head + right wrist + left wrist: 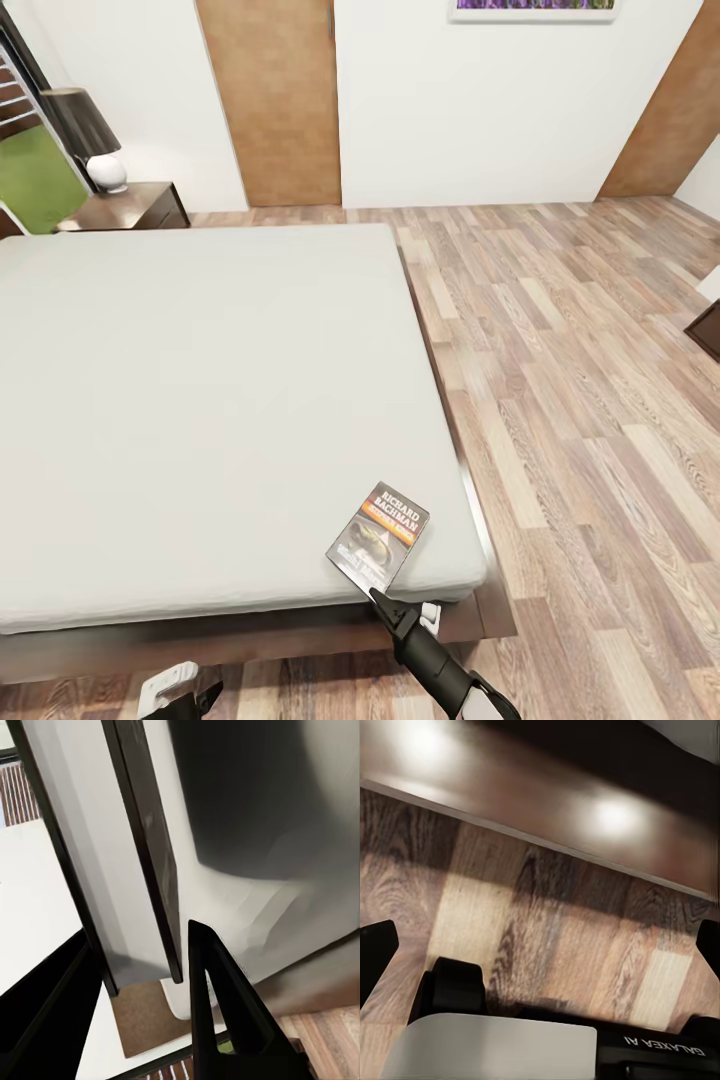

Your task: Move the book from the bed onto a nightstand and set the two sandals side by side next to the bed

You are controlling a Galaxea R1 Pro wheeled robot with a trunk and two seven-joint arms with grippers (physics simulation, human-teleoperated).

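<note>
The left hand (180,695), a white and black piece, sits low at the near edge of the head view, over the plank floor (600,400) in front of the bed; in its wrist view the two dark fingers (376,952) stand wide apart with nothing between them, above glossy brown wood grain and the dark, shiny bed frame (547,795). The right hand (375,597), a black tapered tool on a black arm, reaches up to the near right corner of the bed (200,400) and meets the lower edge of the book (378,535). In the right wrist view its dark pointed fingers (225,1005) flank the thick pale page edge of the book (146,847), seen end-on against the pale mattress; whether they press on it cannot be told. The book is a paperback, dark cover with white lettering and an orange band, at the mattress corner. The mattress is a broad, smooth, pale grey slab on a low dark brown frame. Beyond its far left corner stands the reddish-brown nightstand (135,207), glossy, carrying a lamp (85,135) with a dark shade and round white base. Behind are white walls and a brown wooden door (270,100).
</note>
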